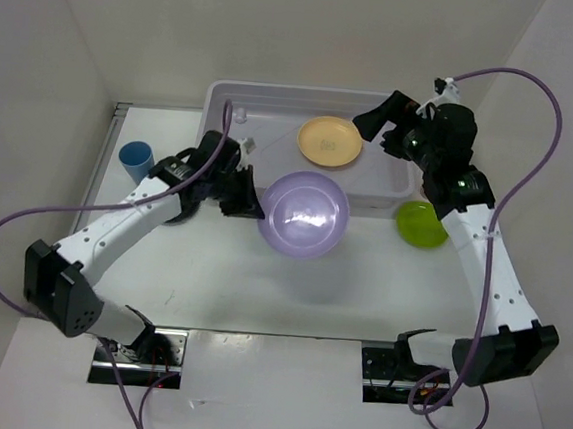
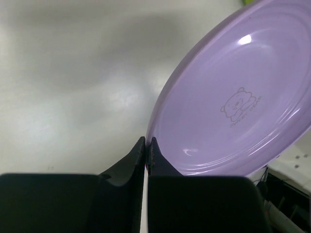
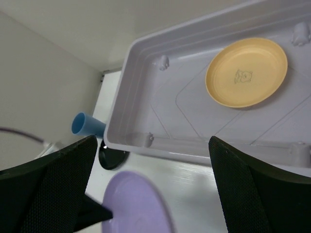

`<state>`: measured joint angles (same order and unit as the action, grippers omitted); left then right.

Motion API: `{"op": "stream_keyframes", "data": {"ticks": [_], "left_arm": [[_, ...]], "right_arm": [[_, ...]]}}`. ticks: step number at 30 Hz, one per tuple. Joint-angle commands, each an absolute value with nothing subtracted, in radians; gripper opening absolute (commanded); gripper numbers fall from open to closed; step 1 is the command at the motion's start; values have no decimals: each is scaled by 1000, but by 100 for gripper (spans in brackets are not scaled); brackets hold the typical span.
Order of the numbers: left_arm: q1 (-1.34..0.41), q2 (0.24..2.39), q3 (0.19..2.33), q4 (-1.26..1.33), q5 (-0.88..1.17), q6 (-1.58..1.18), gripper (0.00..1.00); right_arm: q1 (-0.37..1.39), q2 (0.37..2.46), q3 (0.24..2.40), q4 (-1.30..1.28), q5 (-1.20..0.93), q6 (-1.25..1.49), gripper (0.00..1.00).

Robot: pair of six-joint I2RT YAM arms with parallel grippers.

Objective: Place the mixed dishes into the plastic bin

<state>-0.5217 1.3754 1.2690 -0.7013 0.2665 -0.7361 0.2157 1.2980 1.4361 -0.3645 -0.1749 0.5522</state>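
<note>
The left gripper is pinched tight on the thin rim of the lilac plate. This plate is a smooth, glossy plastic disc with a shallow well and a faint bear outline printed at its middle. It fans out tilted ahead of the fingertips and is clear of the matte white counter. The right gripper is spread wide with nothing between its textured black fingers. It hangs over the plastic bin, a pale translucent rectangular tub with rounded corners, stepped walls and small moulded nubs on its floor. Four round plates show. The first is the lilac one in the left gripper. The second is a yellow-orange plate, lying flat in the bin below and ahead of the right gripper as the only thing inside. The third is a lime green plate, on the counter behind the right gripper beside that arm and outside the bin's right end. The fourth is a black plate, on the counter just behind the left gripper and mostly hidden under that arm. One blue cup, a plain cylinder, sits on the counter out to the left of the left gripper and well apart from the bin.
</note>
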Motion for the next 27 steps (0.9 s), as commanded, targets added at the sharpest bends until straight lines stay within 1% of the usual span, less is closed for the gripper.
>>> {"op": "stream_keyframes", "data": {"ticks": [1,4,5,7,8,10,11,12,14,15,17,18,19,21,22,23,24,25,27], "left_arm": [[-520,1509,1434,-620,247,-723,0],[-511,1672,1547,-595,222,-713,0],[-500,1754,1630,-595,222,-713,0],[-489,1830,1716,-584,222,-713,0],[-479,1898,1805,-575,222,-713,0],[-465,1968,1903,-584,222,-713,0],[-450,2035,1952,-584,222,-713,0],[-440,2071,2058,-600,222,-724,0],[-424,2172,2164,-632,232,-735,0],[-408,2236,2266,-632,244,-744,0],[-396,2302,2374,-670,244,-758,0],[-382,2375,2432,-686,255,-767,0],[-382,2417,2574,-704,255,-776,0],[-361,2515,2760,-785,255,-787,0],[-360,2628,2864,-814,282,-810,0],[-344,2687,3067,-859,302,-828,0],[-318,2773,3139,-870,330,-851,0],[-307,2773,3091,-812,374,-883,0],[-307,2795,3072,-802,361,-884,0]], "right_arm": [[201,1149,1468,-337,-149,541,100],[189,1079,1457,-310,-149,561,100],[180,1065,1457,-310,-149,561,100],[179,1045,1457,-310,-149,561,100],[179,1028,1457,-319,-149,561,100],[179,1002,1448,-319,-138,561,100],[179,1002,1434,-319,-138,561,100],[169,988,1434,-319,-138,561,100],[169,988,1414,-319,-138,561,100],[169,988,1404,-319,-138,561,100],[160,988,1390,-319,-138,571,100],[160,988,1376,-319,-138,571,100],[160,988,1376,-319,-138,571,100],[150,997,1364,-310,-138,571,100],[150,997,1353,-310,-129,581,100],[150,997,1353,-310,-129,581,100],[150,997,1353,-310,-129,581,100],[150,997,1353,-301,-120,581,100],[141,1006,1344,-301,-120,581,100]]}}
